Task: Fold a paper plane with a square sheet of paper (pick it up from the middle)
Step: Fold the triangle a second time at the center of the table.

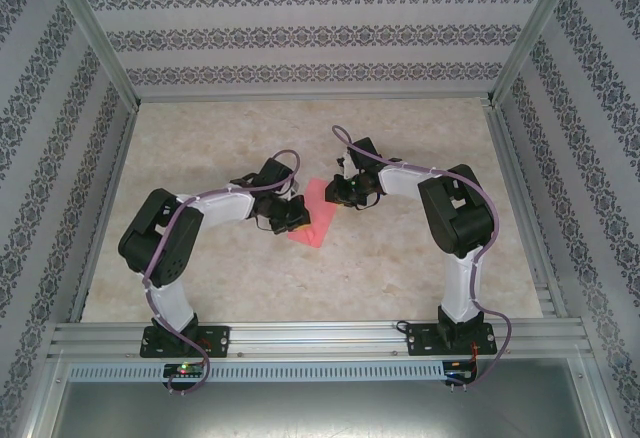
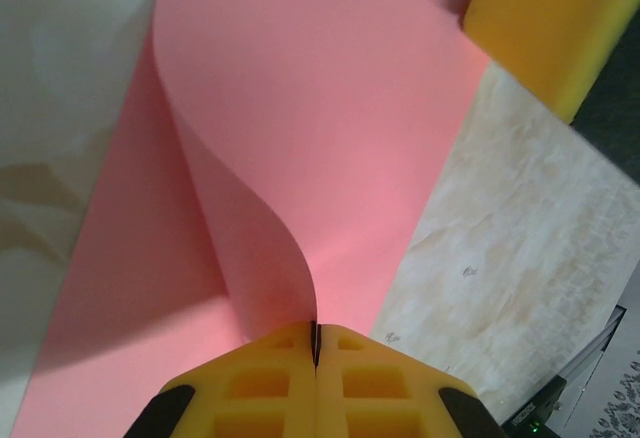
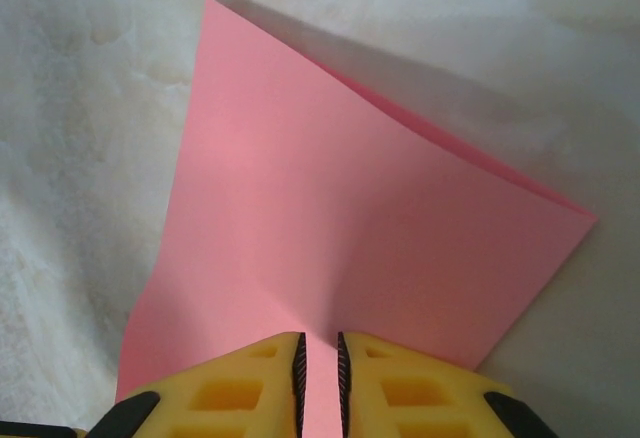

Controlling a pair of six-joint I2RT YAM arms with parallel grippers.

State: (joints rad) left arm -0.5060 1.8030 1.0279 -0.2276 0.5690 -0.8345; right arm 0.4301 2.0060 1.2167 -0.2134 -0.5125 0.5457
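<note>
The square sheet of paper (image 1: 312, 226), pink-red, lies in the middle of the table between my two grippers. My left gripper (image 1: 296, 218) is at its left side. In the left wrist view its yellow jaws (image 2: 316, 343) are pressed together on a raised, curling flap of the sheet (image 2: 300, 108). My right gripper (image 1: 341, 194) is at the sheet's right edge. In the right wrist view it (image 3: 320, 363) presses down on the sheet (image 3: 350, 218), jaws a narrow slit apart with pink paper showing in the slit. A soft ridge of paper runs up to that slit.
The beige marbled tabletop (image 1: 420, 288) lies bare around the sheet. Patterned walls (image 1: 300, 33) and metal frame rails (image 1: 320, 333) enclose the table. A yellow finger of the right gripper (image 2: 545, 18) shows at the top right of the left wrist view.
</note>
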